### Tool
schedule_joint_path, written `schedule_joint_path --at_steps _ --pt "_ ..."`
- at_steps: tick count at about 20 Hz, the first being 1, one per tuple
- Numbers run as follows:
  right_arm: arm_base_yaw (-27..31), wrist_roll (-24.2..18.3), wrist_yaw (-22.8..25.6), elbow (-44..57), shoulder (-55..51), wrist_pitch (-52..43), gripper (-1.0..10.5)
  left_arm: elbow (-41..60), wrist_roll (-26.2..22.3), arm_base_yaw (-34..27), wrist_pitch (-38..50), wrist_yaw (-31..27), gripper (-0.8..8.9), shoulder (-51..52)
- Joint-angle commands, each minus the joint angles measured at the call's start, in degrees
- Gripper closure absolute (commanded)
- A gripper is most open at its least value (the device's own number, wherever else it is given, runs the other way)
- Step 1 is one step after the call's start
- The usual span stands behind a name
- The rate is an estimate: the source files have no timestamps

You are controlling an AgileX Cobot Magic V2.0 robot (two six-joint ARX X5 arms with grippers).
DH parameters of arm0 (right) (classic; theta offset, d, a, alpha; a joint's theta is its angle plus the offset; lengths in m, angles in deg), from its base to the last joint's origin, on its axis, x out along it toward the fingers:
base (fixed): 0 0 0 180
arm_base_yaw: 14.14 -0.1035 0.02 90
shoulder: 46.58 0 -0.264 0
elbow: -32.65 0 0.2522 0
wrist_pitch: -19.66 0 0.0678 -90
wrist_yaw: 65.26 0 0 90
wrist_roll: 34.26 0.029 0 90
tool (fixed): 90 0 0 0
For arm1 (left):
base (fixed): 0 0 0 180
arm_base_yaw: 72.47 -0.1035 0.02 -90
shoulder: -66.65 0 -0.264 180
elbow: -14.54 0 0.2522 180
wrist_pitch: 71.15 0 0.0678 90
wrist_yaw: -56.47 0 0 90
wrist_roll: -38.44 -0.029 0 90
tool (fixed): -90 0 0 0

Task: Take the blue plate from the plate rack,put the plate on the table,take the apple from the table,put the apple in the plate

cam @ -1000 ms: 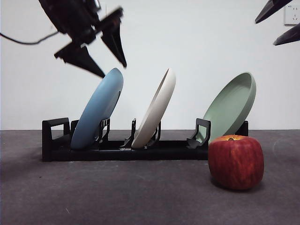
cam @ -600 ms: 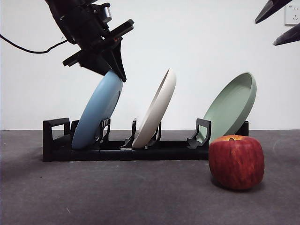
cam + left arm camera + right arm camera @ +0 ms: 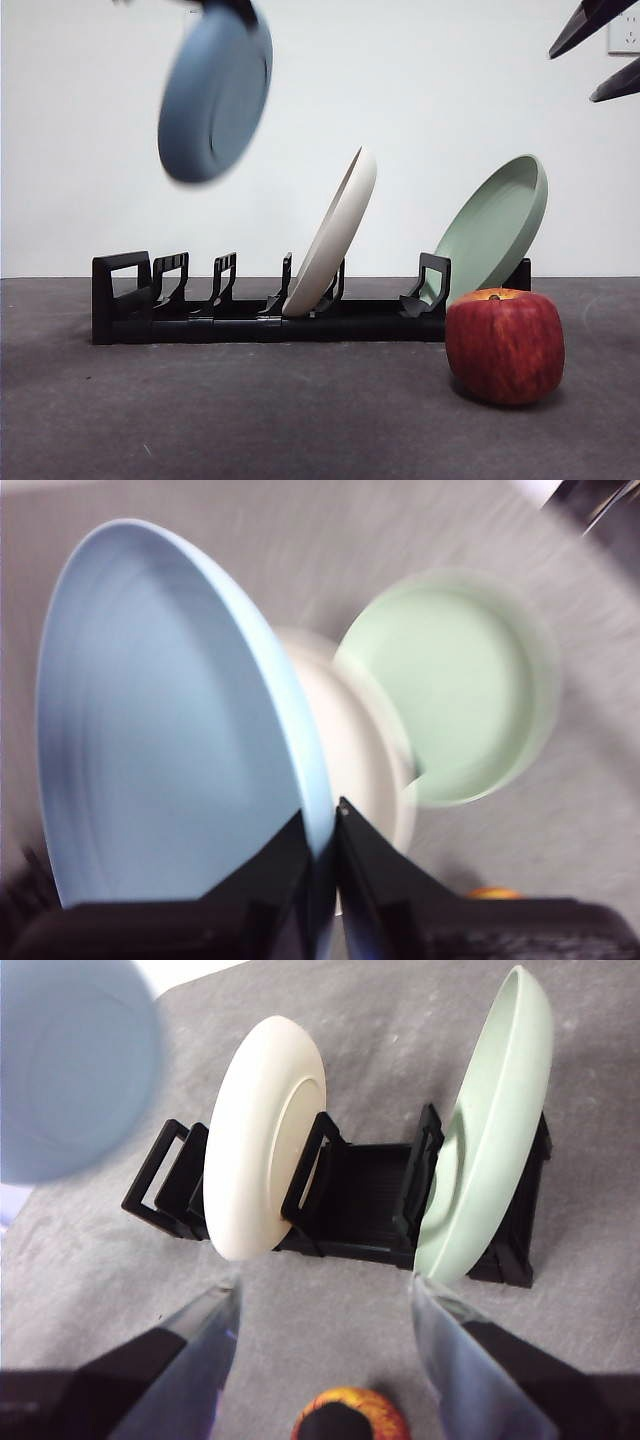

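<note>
The blue plate (image 3: 215, 95) hangs in the air, blurred, high above the left end of the black plate rack (image 3: 120, 300). My left gripper (image 3: 320, 818) is shut on the plate's (image 3: 170, 730) rim; in the front view only a dark bit of it (image 3: 232, 6) shows at the top edge. The dark-red apple (image 3: 504, 345) sits on the grey table (image 3: 250, 410) in front of the rack's right end. My right gripper (image 3: 325, 1290) is open and empty, high at the right (image 3: 600, 50), above the apple (image 3: 345, 1415). The plate also shows in the right wrist view (image 3: 70, 1070).
A cream-white plate (image 3: 335, 235) leans in the rack's middle slot and a sage-green plate (image 3: 495, 225) in its right slot. The rack's left slots (image 3: 190, 285) stand empty. A white wall lies behind the rack.
My left gripper came down onto the blue plate's top rim, shut on it and lifted it up out of the rack. The right arm and apple have not moved.
</note>
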Motion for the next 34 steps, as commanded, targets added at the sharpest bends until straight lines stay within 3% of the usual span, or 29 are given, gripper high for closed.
schedule_joint_path --at_steps 1,5,7,9,12,14,19,22,26,34 --pt "0.0 -0.3 0.1 -0.3 0.1 1.2 6.6 -0.2 -3.0 1.7 -2.3 -0.1 8.22 5.8" --pt "-0.1 -0.5 0.1 -0.3 0.1 4.4 6.6 -0.2 -5.1 5.5 -9.9 -0.7 8.22 16.0" --pt "-0.1 -0.5 0.1 -0.3 0.1 5.8 6.6 -0.2 -5.8 8.7 -14.9 -4.1 8.22 19.7" --pt "-0.1 -0.5 0.1 -0.3 0.1 6.7 6.6 -0.2 -5.8 13.0 -20.5 -9.5 8.22 21.7" --pt "-0.1 -0.5 0.1 -0.3 0.0 7.2 6.6 0.0 -5.4 21.1 -27.3 -24.3 8.22 22.1" --pt "-0.1 -0.5 0.1 -0.3 -0.2 7.6 6.6 0.9 -2.8 27.8 -28.5 -33.0 8.22 22.1" --pt "-0.1 -0.8 0.2 -0.3 -0.2 7.6 6.6 10.5 6.4 41.3 -26.6 -42.3 8.22 21.7" --pt "0.0 -0.7 0.2 -0.3 -0.2 7.6 6.6 18.8 9.4 46.1 -20.7 -42.9 8.22 20.5" --pt "0.0 -0.7 0.2 -0.3 -0.2 7.6 6.6 26.4 9.0 47.2 -13.4 -42.9 8.22 15.9" --pt "0.0 -0.7 0.2 -0.3 -0.2 7.7 6.6 27.5 -1.7 46.6 -3.1 -38.4 8.22 -3.4"
